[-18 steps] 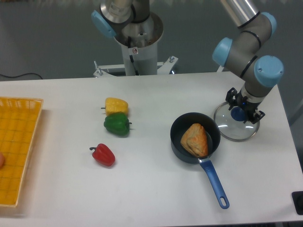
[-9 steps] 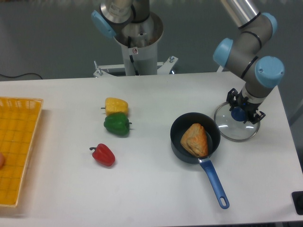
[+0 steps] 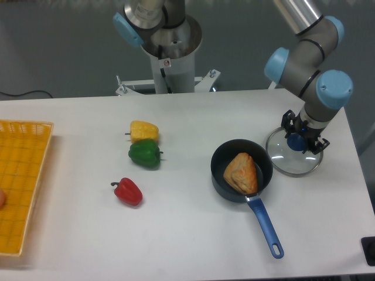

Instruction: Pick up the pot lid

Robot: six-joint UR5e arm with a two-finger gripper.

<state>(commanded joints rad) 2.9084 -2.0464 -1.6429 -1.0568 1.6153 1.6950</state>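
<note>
Clock basis: 12 o'clock is the top of the camera view.
Yellow tray [image 3: 26, 219]: on the 9 o'clock side, cut off by the view edge; a round orange item [image 3: 2, 198] lies in it.
Red pepper [image 3: 128, 192]: on its side, at 7 o'clock from the green pepper; stem toward 10 o'clock.
Yellow pepper [image 3: 144, 132]: at 12 o'clock from the green pepper, close against it in this view.
Green pepper [image 3: 145, 154]: on its side, stem toward 3 o'clock.
Black pan [image 3: 220, 178]: holds a brown, bread-like piece [image 3: 241, 174]; its blue handle [image 3: 266, 228] points to 5 o'clock.
Pot lid [image 3: 293, 164]: clear and round, at 2 o'clock from the pan; the near edge meets the pan rim in this view.
Lid knob [image 3: 296, 142]: blue, on the lid, at 7 o'clock from the midpoint of the fingertips.
Gripper [image 3: 305, 130]: over the lid; one fingertip at 11 o'clock from the knob, the other at 3 o'clock.
Finger state: tips apart, at either side of the knob; spread or pinching the knob cannot be determined.
Lid-to-table contact: cannot be determined.
</note>
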